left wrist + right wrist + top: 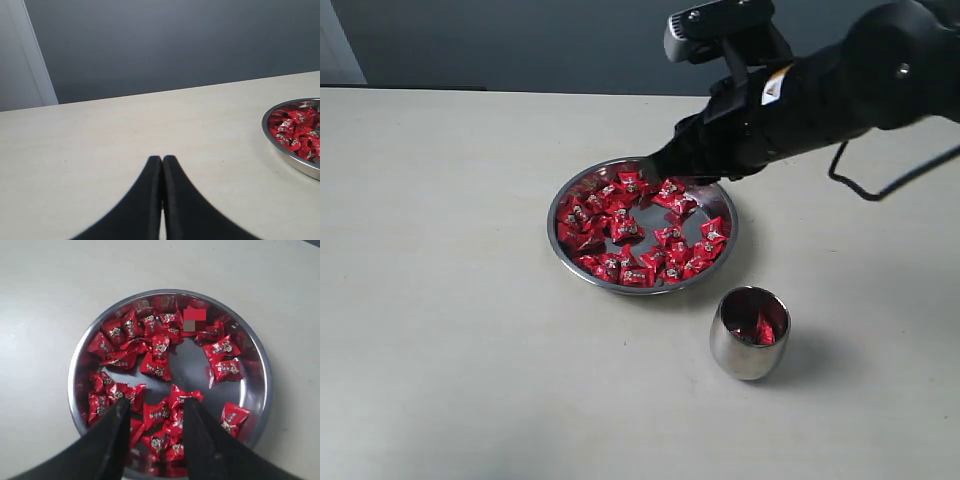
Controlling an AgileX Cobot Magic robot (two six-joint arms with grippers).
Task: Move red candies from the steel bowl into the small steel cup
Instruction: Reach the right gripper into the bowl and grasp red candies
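Note:
The steel bowl (558,222) sits mid-table, with many red candies (620,228) spread over its flat bottom. My right gripper (652,172) hangs over the bowl's far rim. In the right wrist view it (156,402) is open above the bowl (192,365), its fingertips astride a cluster of red candies (165,412) without pinching any. The small steel cup (732,352) stands upright to the front right of the bowl, and one red candy (765,329) shows inside it. My left gripper (162,159) is shut and empty over bare table, with the bowl (287,154) off to one side.
A black cable (880,185) loops off the right arm above the table's right side. A dark wall (520,45) runs behind the table's far edge.

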